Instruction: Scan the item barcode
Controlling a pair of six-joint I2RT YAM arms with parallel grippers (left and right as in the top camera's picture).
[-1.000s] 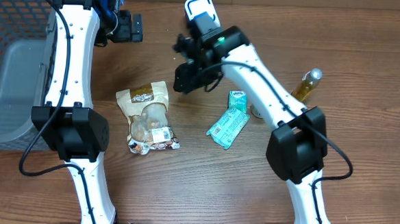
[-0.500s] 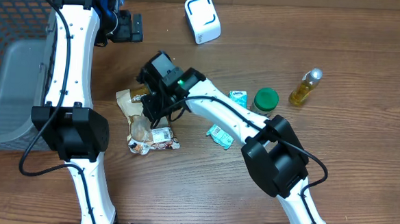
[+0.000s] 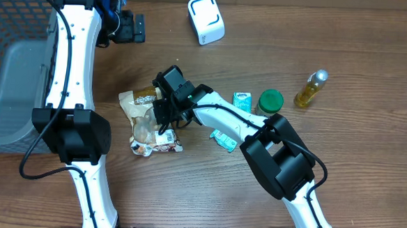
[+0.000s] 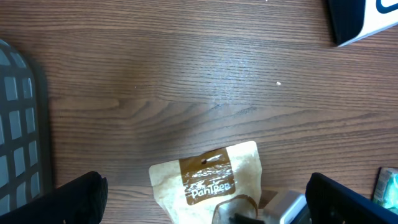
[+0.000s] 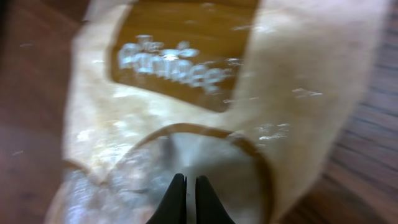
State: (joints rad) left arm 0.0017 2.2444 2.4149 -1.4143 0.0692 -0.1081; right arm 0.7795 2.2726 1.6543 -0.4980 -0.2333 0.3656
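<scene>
Only thing I can actually read is the white lettering on the brown label (image 4: 208,182) at the top of the snack bag (image 4: 245,165), which looks like "PanTree" from the left wrist camera (the right wrist view shows it too, just way too blurry to spell out). The white sticker (image 3: 163,137) lower on the bag and the print on the teal packet (image 3: 242,100) are too small to read from overhead.
</scene>
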